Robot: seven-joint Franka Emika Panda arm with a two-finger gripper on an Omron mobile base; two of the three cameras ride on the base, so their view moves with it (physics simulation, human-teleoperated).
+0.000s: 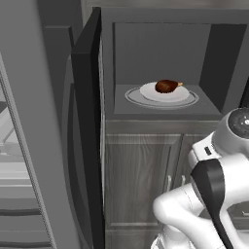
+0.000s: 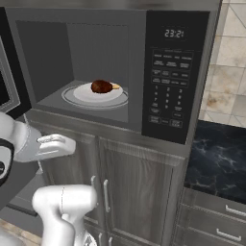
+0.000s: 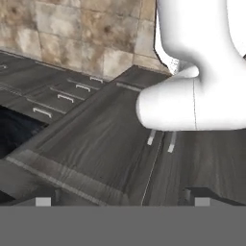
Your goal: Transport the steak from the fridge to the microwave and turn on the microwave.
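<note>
Grey-brown cabinets under open microwave, steak on plate inside; claw apart.

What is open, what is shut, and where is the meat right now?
microwave: door swung open, clock lit
steak: lying on a white plate, inside the microwave
turntable: under the plate
gripper: open, holding nothing, pointed at cabinet doors
cabinet doors below the microwave: shut

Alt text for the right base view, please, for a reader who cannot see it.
The steak lies on a white plate on the glass turntable inside the open microwave, whose clock is lit. Grey-brown wood cabinets stand below.
</note>
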